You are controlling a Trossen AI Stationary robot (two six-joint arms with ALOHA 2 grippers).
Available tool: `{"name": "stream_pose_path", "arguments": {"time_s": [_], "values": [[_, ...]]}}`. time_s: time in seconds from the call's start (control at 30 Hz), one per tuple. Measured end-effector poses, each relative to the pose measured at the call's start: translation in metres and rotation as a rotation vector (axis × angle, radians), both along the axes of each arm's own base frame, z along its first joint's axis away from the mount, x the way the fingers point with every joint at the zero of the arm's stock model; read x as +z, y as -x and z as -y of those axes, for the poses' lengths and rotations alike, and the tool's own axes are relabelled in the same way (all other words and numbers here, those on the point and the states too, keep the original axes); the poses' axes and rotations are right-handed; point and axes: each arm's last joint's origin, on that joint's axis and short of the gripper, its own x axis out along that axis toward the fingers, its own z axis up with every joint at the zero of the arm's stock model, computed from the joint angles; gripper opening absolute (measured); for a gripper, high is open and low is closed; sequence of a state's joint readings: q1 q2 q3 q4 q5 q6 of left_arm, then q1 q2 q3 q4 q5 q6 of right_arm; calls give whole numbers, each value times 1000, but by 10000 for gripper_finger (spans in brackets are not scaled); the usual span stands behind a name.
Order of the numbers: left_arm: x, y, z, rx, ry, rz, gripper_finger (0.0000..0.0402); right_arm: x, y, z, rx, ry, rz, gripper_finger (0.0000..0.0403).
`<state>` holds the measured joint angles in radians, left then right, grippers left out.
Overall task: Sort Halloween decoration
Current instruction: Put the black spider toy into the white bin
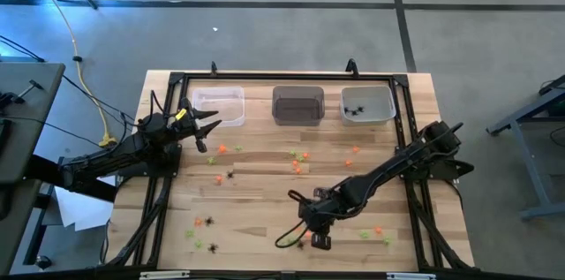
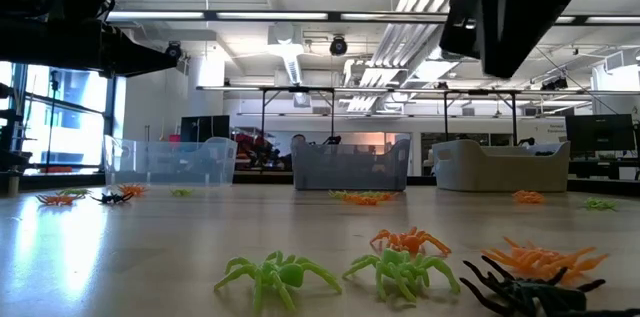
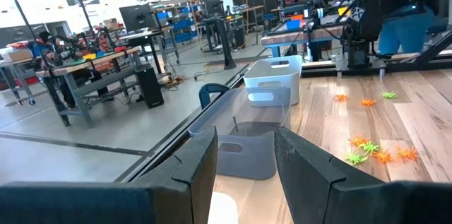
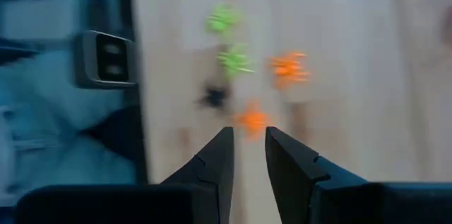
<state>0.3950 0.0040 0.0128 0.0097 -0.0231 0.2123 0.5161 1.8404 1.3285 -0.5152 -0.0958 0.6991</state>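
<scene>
The Halloween decoration is many tiny plastic spiders, orange, lime green and black, scattered over the wooden table (image 1: 265, 200). My right gripper (image 4: 247, 155) hangs near the table's front edge (image 1: 315, 239), tilted downward and open by a narrow gap, nothing between its fingers. Just beyond its tips lie an orange spider (image 4: 252, 119), a black spider (image 4: 212, 97), two green ones (image 4: 234, 60) and another orange one (image 4: 288, 67). My left gripper (image 3: 245, 160) waits open and level at the far left (image 1: 210, 124), beside the clear bin (image 1: 218, 105).
Three small bins stand along the far edge: clear, grey (image 1: 297, 105) and white (image 1: 368, 103), the white one with black spiders inside. More spiders lie mid-table (image 1: 298, 165) and at the front left (image 1: 203, 231). A small camera (image 4: 106, 58) sits at the front edge.
</scene>
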Motion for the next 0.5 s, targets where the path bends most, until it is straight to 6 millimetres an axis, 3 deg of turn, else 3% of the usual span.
{"name": "stream_pose_path", "arguments": {"time_s": [0.5], "values": [[0,0,0,0,0,0,131,4,-1,-10,18,-80,36,78]]}}
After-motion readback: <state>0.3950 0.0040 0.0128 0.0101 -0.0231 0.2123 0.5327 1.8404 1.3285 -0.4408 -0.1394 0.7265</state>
